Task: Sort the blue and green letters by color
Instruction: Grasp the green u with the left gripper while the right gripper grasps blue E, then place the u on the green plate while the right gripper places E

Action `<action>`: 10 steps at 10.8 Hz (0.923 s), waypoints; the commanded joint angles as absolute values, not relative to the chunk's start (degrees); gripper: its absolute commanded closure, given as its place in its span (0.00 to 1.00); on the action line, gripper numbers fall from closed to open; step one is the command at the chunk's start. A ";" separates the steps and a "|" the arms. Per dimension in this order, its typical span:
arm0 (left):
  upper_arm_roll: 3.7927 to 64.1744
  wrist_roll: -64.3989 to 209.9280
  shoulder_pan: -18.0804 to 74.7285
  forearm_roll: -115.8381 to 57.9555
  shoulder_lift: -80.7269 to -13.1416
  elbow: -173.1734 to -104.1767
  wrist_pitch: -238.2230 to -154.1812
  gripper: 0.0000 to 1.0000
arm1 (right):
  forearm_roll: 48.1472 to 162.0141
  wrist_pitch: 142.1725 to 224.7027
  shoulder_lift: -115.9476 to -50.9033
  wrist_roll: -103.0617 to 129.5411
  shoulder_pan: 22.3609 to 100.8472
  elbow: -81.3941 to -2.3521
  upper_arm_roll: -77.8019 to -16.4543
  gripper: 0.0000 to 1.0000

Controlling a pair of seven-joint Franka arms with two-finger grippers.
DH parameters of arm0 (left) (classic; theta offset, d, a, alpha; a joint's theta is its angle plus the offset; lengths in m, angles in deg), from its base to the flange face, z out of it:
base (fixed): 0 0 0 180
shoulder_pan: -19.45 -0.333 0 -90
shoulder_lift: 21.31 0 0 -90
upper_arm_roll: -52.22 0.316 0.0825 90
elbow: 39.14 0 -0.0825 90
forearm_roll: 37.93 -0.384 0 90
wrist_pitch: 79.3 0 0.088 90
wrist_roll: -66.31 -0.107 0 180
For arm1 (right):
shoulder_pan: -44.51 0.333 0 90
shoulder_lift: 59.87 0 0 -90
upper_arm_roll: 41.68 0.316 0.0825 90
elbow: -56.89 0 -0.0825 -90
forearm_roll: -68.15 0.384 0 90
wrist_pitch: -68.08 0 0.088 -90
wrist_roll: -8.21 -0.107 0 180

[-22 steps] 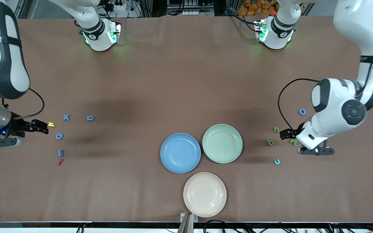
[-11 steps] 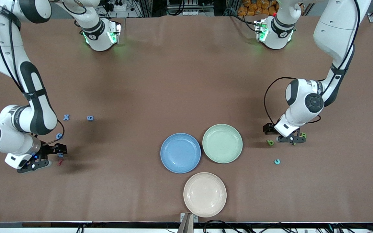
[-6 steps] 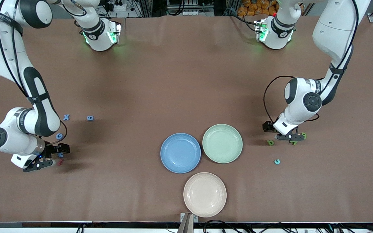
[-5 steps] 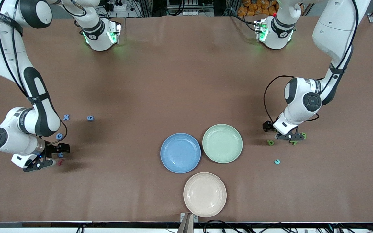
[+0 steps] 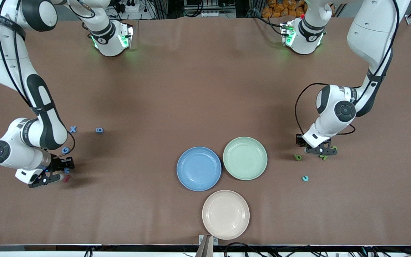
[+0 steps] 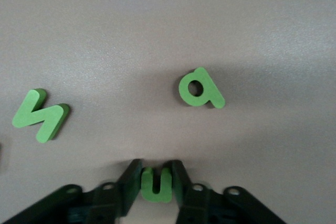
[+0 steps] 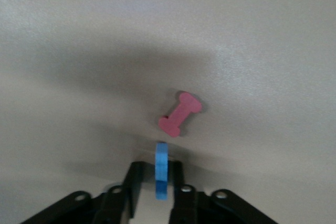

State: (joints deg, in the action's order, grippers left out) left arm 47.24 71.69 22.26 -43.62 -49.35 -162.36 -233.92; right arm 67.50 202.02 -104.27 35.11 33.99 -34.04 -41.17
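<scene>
Blue plate (image 5: 198,169), green plate (image 5: 245,158), beige plate (image 5: 226,214) (clustered together); red squiggle (image 7: 180,114) on brown table (image 5: 198,89)

- blue foam "X" (image 5: 73,129), flat on the table
- blue foam "6" (image 5: 99,130) beside it
- blue foam "G" (image 5: 65,150)
- green foam "u" (image 6: 156,184)
- green foam "a" (image 6: 200,88)
- arm decals too small to read

Left claw (image 6: 155,178): lower right of the front frame, low at the desk, fingers pinched on a green letter (image 6: 156,184).
Right claw (image 7: 156,183): lower left, low, fingers pinched on a blue letter (image 7: 161,170).
</scene>
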 commanded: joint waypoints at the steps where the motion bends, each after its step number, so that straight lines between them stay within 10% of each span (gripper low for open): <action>1: 47.74 71.40 22.17 -45.40 -48.74 -163.33 -234.26 0.83 | 68.15 201.68 -104.17 37.39 32.81 -33.73 -40.18 1.00; 10: 48.71 87.81 33.14 -44.44 -48.46 -147.71 -217.92 0.84 | 68.32 196.66 -103.82 16.35 41.93 -25.12 -36.58 1.00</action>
